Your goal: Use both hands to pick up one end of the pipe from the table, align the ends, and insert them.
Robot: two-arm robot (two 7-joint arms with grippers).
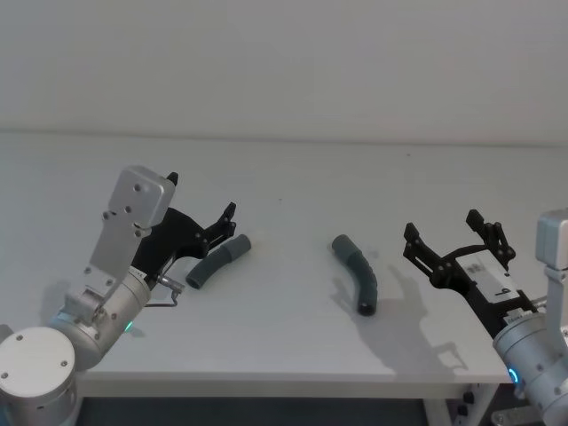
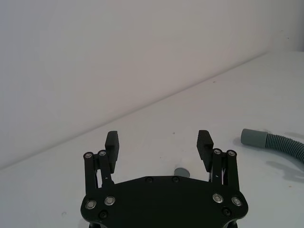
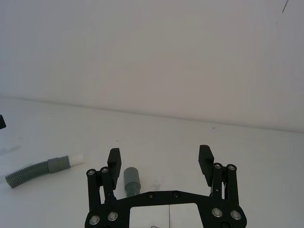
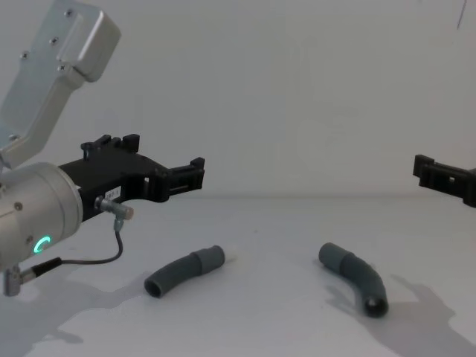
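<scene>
A: Head view first: how do the grippers stand?
B: Left gripper (image 1: 202,197) is spread wide and empty; left piece (image 1: 220,260) lies just below it on the table (image 1: 284,337). Right gripper (image 1: 442,226) is wide too, holding nothing; right piece (image 1: 358,273) lies apart, ahead of it.
A: So what is done?
B: Nothing yet, I judge. Grasping, lifting, aligning the cuffs (image 3: 58,164) and inserting are all left.

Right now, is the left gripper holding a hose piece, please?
No, the left gripper hangs open above the hose piece on the table.
</scene>
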